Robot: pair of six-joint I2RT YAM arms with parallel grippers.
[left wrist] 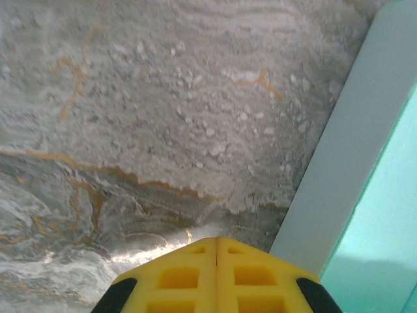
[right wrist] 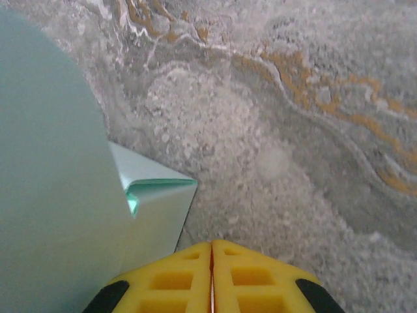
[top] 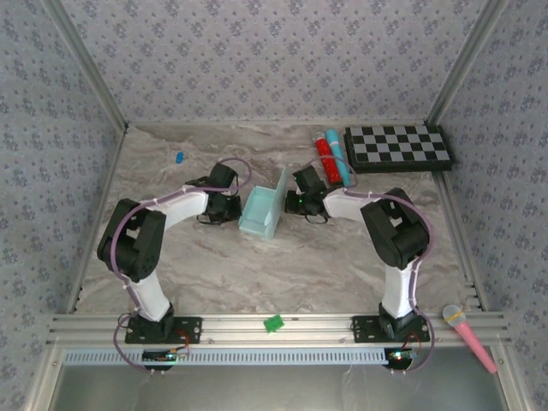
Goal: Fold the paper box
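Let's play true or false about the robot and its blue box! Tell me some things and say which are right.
1. The box sits between the two arms' jaws. True.
2. On the left arm, the jaws are wide open. False: they are shut, with nothing between them.
3. The checkerboard lies in the far right corner. True.
4. On the right arm, the jaws pinch the box. False: they are shut beside it, with nothing between them.
5. The pink microphone lies on top of the box. False: it lies at the near right corner, far from the box.
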